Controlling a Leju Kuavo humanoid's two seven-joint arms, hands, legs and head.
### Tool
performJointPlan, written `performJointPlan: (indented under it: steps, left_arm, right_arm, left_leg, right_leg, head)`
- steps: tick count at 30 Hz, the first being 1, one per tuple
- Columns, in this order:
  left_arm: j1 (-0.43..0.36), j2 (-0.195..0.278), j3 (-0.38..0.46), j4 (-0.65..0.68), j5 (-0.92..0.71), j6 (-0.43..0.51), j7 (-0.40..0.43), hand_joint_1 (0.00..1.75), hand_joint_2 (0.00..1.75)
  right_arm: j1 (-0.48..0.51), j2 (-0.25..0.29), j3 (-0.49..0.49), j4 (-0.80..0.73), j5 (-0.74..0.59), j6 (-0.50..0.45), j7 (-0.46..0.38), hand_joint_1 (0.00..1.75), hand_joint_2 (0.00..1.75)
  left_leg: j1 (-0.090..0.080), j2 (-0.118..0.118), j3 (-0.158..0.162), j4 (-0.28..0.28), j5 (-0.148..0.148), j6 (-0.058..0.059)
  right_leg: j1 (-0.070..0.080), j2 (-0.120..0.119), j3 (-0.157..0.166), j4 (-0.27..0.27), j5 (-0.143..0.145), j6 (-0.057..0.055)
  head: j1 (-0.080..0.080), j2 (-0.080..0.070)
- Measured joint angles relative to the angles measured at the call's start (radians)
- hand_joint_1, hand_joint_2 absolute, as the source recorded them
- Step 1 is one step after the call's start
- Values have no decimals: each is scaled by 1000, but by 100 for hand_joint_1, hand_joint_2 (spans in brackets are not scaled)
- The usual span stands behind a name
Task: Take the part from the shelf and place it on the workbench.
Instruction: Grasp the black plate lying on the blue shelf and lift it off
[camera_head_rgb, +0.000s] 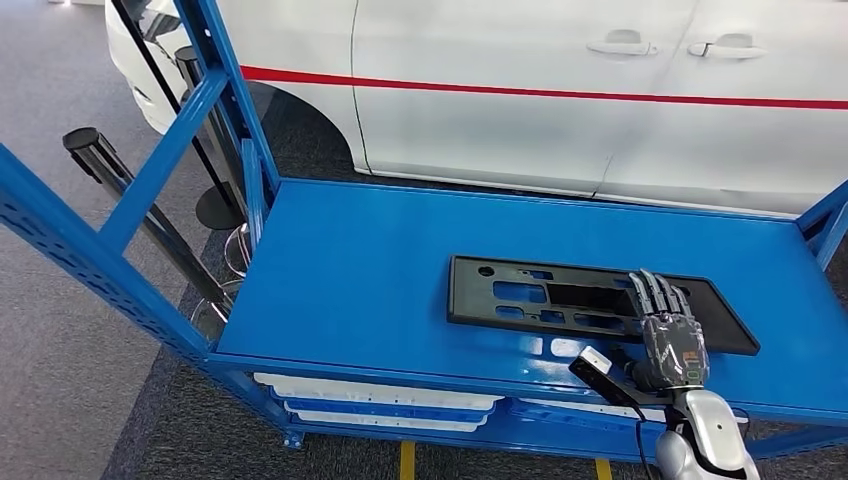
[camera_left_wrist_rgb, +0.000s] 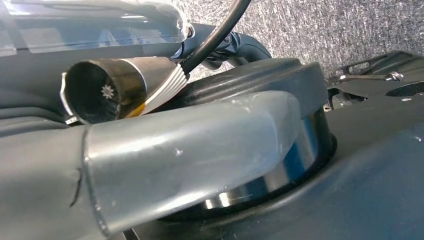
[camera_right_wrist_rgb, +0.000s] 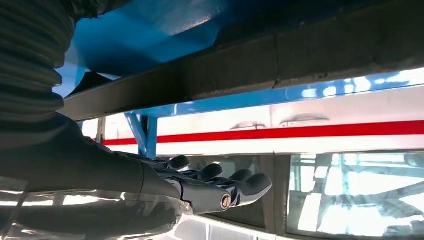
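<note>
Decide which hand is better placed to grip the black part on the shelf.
Right: the right hand already hovers above the black part, fingers extended across it on the blue shelf.

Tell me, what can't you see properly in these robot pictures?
- Head view: the right hand hovers over the black part, hiding the bit beneath.
- Head view: the blue shelf is cut off at the right edge.
- Right wrist view: the part's dark edge blocks its top face.
- Left wrist view: the left hand's fingers show only in part, at the top.
</note>
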Motion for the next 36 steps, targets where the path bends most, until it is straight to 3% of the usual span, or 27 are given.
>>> performJointPlan:
  steps: [1,5,6,8,12,36]
  left_arm:
    - [0,0,0,0,3,0,-2,0,0]
    - [1,0,0,1,11,0,-6,0,0]
    - [1,0,0,1,12,0,-6,0,0]
    - [1,0,0,1,13,0,-8,0,0]
    - [2,0,-1,2,17,-4,-10,0,175]
    - [-17,13,3,5,55,-30,-28,0,175]
  right_arm:
    - [-6,4,-3,13,5,-4,3,0,175]
    - [-21,15,-11,46,10,-9,9,168,175]
    - [-22,18,-13,52,10,-9,9,175,175]
    - [-23,23,-18,63,5,-8,9,175,175]
    - [-23,29,-27,82,-11,-4,2,175,175]
    - [-90,30,-43,159,-31,0,-41,175,175]
  left_leg:
    - [0,0,1,0,0,0]
    - [0,0,7,0,-2,-1]
    - [0,0,8,0,-2,-1]
    - [0,0,9,0,-2,-1]
    - [0,0,10,0,-2,-1]
    - [0,-1,13,0,-3,0]
  right_leg:
    - [0,0,1,0,0,-1]
    - [0,0,6,0,-3,-2]
    - [0,0,7,-1,-3,-2]
    - [0,0,8,-1,-3,-2]
    - [0,0,9,-1,-2,-1]
    - [0,-1,14,0,-3,-1]
  head:
    - [0,0]
    - [0,0]
    - [0,0]
    - [0,0]
    - [0,0]
    - [0,0]
